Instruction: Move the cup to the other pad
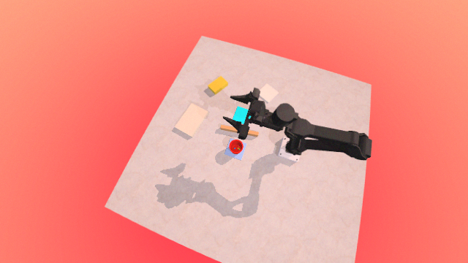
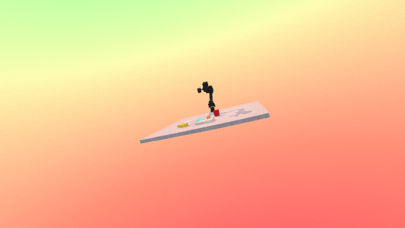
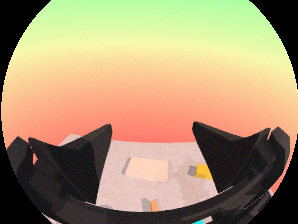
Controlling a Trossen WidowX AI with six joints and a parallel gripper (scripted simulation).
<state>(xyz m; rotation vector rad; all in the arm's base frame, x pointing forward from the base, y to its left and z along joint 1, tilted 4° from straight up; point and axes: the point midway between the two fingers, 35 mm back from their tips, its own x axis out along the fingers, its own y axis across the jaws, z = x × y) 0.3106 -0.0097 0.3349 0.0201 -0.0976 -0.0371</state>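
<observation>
A red cup [image 1: 236,145] [image 2: 216,113] stands upright on a light blue pad [image 1: 240,156]. Several small marbles show inside it in the top view. A cyan pad [image 1: 240,113] [image 2: 200,120] lies on the other side of a low orange bar; its edge shows at the bottom of the wrist view [image 3: 199,221]. My gripper [image 1: 227,107] [image 3: 153,127] is wide open and empty, high above the table and away from the cup. In the top view one finger overlaps part of the cyan pad.
The orange bar [image 1: 227,128] [image 3: 154,206] lies between the two pads. A beige block [image 1: 191,120] [image 3: 147,169] and a yellow block [image 1: 218,85] [image 2: 182,125] [image 3: 203,171] lie farther out. A pale square [image 1: 268,93] lies beyond the arm.
</observation>
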